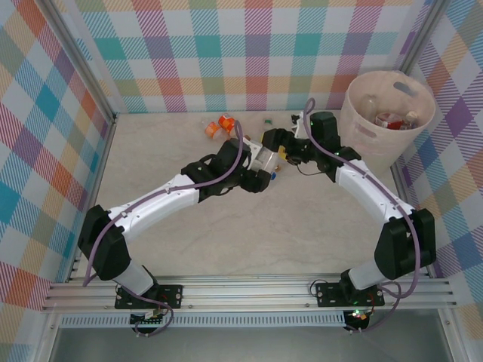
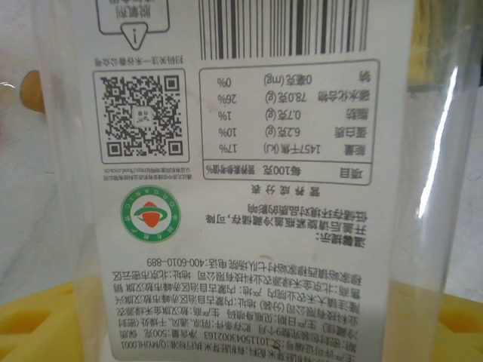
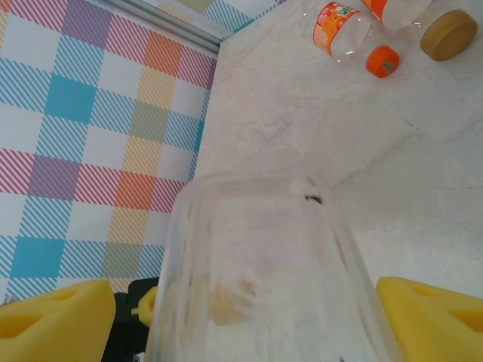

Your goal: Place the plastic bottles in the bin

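Mid-frame from overhead, the left gripper [image 1: 264, 167] pinches a clear, white-labelled plastic bottle [image 2: 249, 188]. The right gripper [image 3: 241, 317] straddles its end, jaws spread. It looks light, slick and crushable, so hold the body gently. The round cream plastic bin [image 1: 361, 130] stands upper right.

Pale marble-look tabletop [image 1: 249, 241]; pastel plaid walls [image 1: 226, 53] around; aluminium rail [image 1: 249, 290] at near edge.

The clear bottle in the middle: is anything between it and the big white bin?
Only the right arm's wrist stands between the clear bottle and the bin; no loose thing lies on the table there. The bin's wall is tall, so the bottle likely must go over its rim.
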Robot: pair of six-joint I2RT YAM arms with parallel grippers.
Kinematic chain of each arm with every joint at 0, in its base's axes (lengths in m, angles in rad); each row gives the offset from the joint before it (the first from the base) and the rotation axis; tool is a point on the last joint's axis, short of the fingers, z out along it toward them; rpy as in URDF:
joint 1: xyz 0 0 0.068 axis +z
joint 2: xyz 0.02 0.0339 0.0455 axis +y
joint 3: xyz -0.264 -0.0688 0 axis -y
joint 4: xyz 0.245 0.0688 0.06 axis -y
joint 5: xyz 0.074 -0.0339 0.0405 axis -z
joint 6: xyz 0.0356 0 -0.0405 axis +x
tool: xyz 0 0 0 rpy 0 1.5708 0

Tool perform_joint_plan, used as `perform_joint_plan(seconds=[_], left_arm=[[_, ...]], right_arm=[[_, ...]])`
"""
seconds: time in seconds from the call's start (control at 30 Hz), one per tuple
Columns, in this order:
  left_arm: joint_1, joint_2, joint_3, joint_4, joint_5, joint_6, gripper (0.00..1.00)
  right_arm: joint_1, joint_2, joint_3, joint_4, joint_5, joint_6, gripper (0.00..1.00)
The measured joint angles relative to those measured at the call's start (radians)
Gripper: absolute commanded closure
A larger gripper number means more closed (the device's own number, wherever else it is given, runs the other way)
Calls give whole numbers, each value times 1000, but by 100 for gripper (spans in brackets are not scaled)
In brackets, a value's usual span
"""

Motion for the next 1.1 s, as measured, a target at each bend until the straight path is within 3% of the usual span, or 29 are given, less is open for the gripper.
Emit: perform_joint_plan(seconds=[0.17, 0.4, 0.63, 0.83, 1.1], left_arm=[[0, -7, -2, 2, 22, -1, 28], [0, -12, -2, 50, 20, -21, 27], [0, -12, 0, 51, 19, -24, 25], [0, -13, 6, 46, 48, -31, 8], [14, -145, -47, 150, 74, -122, 0]], right_arm=[[5, 6, 7, 0, -4, -3, 26], [31, 13, 7, -27, -41, -23, 29], [31, 11, 7, -56, -31, -61, 44], [37, -12, 20, -113, 39, -117, 50], [-3, -49, 164, -222, 175, -240, 52]])
